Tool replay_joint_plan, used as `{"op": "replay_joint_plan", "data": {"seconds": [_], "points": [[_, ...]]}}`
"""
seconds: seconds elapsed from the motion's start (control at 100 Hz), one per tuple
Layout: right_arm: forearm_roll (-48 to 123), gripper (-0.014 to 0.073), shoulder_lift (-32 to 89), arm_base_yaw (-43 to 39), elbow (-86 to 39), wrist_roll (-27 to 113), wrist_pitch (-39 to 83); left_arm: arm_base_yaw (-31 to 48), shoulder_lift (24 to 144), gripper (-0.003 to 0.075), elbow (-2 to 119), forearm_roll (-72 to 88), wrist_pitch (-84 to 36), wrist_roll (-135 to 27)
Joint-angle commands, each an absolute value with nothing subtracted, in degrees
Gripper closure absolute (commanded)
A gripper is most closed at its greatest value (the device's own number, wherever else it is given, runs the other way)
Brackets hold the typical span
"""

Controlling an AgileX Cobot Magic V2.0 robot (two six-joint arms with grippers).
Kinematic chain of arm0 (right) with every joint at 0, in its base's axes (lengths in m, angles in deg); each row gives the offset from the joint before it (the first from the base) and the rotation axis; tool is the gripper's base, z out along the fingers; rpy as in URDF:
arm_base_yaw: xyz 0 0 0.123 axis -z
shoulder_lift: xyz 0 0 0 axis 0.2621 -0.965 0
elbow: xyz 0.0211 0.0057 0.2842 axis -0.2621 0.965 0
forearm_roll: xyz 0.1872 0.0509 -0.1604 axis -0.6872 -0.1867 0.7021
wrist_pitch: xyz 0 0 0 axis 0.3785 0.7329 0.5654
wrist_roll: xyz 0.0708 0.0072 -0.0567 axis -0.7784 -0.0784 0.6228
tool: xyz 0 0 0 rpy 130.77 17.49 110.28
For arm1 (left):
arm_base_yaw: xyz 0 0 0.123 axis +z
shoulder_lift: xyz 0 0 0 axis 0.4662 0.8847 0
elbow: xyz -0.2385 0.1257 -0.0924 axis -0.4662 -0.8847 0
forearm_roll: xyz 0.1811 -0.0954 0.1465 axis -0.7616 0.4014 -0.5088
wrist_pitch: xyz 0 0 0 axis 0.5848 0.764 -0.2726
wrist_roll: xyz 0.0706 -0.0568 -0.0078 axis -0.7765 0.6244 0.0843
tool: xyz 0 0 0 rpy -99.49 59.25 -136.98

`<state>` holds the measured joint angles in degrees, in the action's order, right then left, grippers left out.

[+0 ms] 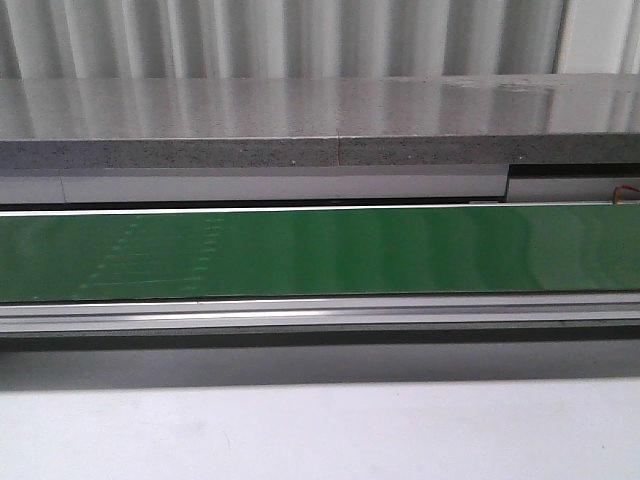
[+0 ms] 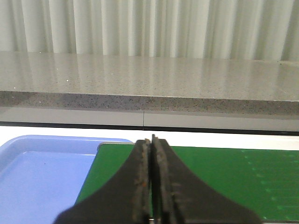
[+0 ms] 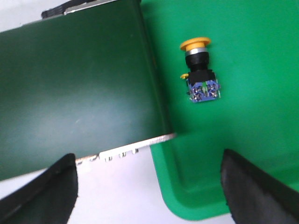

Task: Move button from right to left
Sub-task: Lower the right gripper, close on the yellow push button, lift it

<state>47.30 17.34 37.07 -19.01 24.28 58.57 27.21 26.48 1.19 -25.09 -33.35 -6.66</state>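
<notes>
Right wrist view: the button lies on its side in a bright green tray, just beside the end of the dark green belt but apart from it. Its yellow cap points away from the fingers and its blue-grey terminal block faces them, so the long axis runs roughly along the gripper's line of approach, with only a slight tilt. The right gripper stands with its jaws spread wide and nothing between them; the button lies ahead of the gap and a little toward the finger seen at the right of this picture. Closing across the black body would therefore seem to need only a forward and downward reach plus a small sideways correction.

Left wrist view: the left gripper has its jaws pressed together with no object visible between them, poised above the other end of the belt, where a pale blue tray adjoins it.

Front view: only the belt and a grey stone counter behind it appear; neither arm nor the button is visible. The right arm is judged the nearer to the button, and the pick-up not yet begun.
</notes>
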Motion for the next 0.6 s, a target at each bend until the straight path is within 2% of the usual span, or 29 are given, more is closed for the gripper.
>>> {"op": "replay_joint_plan", "data": {"seconds": [0.0, 0.26, 0.59], "points": [[41.4, -0.0024, 14.2, 41.5, -20.8, 29.9, 52.8, 27.4, 24.4, 0.074, -0.2, -25.0, -37.8, -6.2], [39.5, -0.0024, 2.5, 49.4, -20.9, 31.7, 42.9, 27.4, 24.4, 0.074, -0.2, -25.0, -37.8, -6.2], [39.5, -0.0024, -8.5, 49.8, -29.1, 32.3, 44.2, 27.4, 24.4, 0.074, -0.2, -25.0, -37.8, -6.2]]}}
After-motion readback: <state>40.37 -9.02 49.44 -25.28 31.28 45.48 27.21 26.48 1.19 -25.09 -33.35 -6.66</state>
